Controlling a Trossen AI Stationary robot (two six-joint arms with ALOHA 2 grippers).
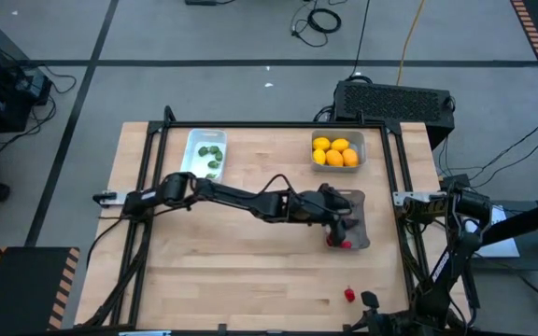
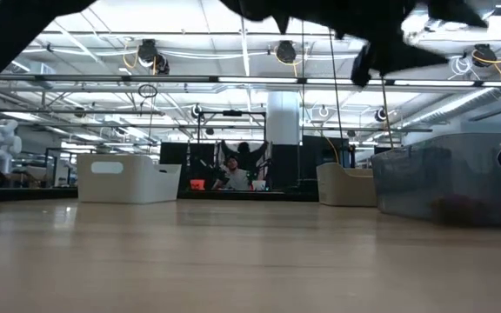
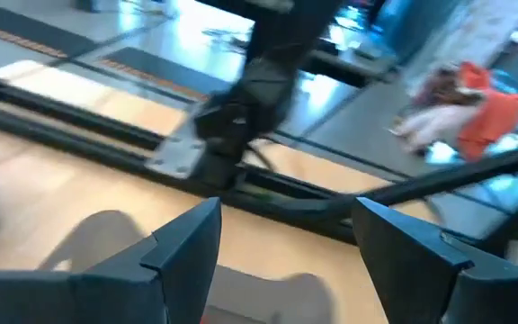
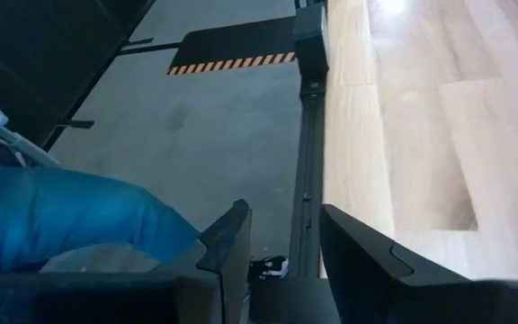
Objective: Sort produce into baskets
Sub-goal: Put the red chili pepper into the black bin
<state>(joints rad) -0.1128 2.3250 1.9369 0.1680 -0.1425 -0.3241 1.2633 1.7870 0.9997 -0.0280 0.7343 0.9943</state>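
Observation:
My left gripper (image 1: 344,226) hangs open over the darker grey basket (image 1: 361,201) at the table's right middle, with nothing between its fingers (image 3: 286,216). Red berry-like pieces (image 1: 344,245) lie in that basket's near end. Green leafy pieces (image 1: 211,159) lie in the white basket (image 1: 194,140) at the far left. Yellow-orange fruits (image 1: 334,152) fill the pale grey basket (image 1: 361,149) at the far right. One red piece (image 1: 349,294) lies on the table near the front edge. My right gripper (image 1: 370,301) waits by the table's front edge, open (image 4: 281,225) and empty.
A black frame rail (image 1: 269,124) runs around the table's edges. In the low view the three baskets stand in a row across the far half, the darker grey basket (image 2: 450,178) nearest. Bare wood (image 1: 232,271) fills the near left of the table.

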